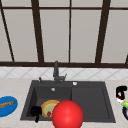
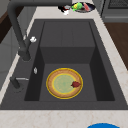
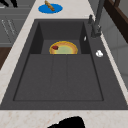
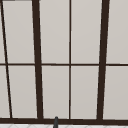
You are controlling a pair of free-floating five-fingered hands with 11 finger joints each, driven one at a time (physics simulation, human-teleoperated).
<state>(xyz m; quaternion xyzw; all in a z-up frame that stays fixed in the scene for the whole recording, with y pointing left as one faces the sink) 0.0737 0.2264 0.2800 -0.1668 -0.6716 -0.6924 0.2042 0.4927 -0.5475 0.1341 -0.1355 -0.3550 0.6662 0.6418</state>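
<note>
- Landmark: the dark sink (image 1: 105, 105), set in the pale desk (image 1: 15, 85) under a window (image 1: 70, 32); faucet (image 1: 56, 71) at the sink's back rim.
- Right hand (image 1: 121, 93): hovers off the sink's right edge, above the desk, its fingers curled over something white and red too small to name; directly in front of it, on the side nearer the front camera, lies a dark plate (image 2: 83, 7) bearing green and red items; in the left side view the same hand (image 2: 63, 9) touches or nearly touches that plate's near rim.
- Left hand (image 1: 36, 112): hangs in front of the sink, clear of it, overlapping the deep basin's front left corner only in the front view, fingers curled, holding nothing visible; the yellow-rimmed plate (image 1: 48, 108) lies flat on the basin floor, seen just to its right in that view, a small red piece (image 2: 76, 84) on it.
- Red ball (image 1: 67, 115): in front of the sink, clear of it, overlapping the yellow-rimmed plate in the front view.
- Blue plate (image 1: 8, 106): on the desk left of the sink, carrying a brown stick-like item (image 1: 7, 103); well apart from both hands.
- Open room: the sink's shallow right half lies bare.
</note>
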